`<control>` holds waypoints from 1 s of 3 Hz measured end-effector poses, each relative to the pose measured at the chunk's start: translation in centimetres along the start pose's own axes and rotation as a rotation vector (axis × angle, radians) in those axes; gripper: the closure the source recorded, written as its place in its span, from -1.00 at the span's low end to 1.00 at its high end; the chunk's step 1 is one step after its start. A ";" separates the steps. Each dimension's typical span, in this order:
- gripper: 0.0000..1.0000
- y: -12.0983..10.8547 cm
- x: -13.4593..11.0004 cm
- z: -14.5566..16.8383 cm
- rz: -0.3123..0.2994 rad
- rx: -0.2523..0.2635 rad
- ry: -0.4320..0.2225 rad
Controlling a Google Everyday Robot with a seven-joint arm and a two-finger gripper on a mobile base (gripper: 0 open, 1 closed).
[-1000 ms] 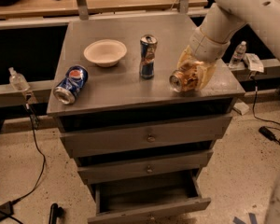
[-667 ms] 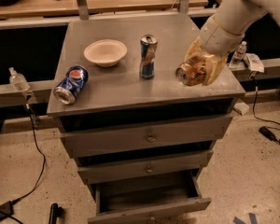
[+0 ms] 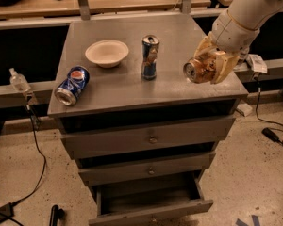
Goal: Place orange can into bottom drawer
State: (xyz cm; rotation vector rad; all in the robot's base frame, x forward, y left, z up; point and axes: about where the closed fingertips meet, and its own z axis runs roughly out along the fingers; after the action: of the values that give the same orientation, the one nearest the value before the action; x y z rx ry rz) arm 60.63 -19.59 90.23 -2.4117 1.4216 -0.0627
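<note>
The orange can (image 3: 200,69) is shiny copper-orange with a silver top facing left. It lies sideways in my gripper (image 3: 211,62), lifted a little above the right part of the grey cabinet top (image 3: 127,86). The gripper is shut on the can, and its yellowish fingers (image 3: 222,66) wrap the can's right side. The white arm reaches in from the upper right. The bottom drawer (image 3: 151,199) is pulled open at the foot of the cabinet, below and left of the can. Its inside looks dark and empty.
A blue Pepsi can (image 3: 72,85) lies on its side at the top's left edge. A white bowl (image 3: 106,53) and an upright slim blue can (image 3: 150,57) stand mid-top. Two upper drawers (image 3: 152,139) are shut. Cables lie on the floor at both sides.
The gripper has moved right and slightly up with the orange can, from over the top's middle-right towards its right edge. Nothing else has moved.
</note>
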 end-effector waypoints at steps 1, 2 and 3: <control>1.00 1.3 -0.2 -0.2 0.075 0.024 0.046; 1.00 4.6 -2.3 -0.7 0.133 0.041 0.082; 1.00 9.7 -6.3 0.9 0.134 -0.016 0.103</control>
State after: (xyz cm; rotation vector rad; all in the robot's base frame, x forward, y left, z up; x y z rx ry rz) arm 49.55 -18.26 87.19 -2.3497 1.6321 -0.1454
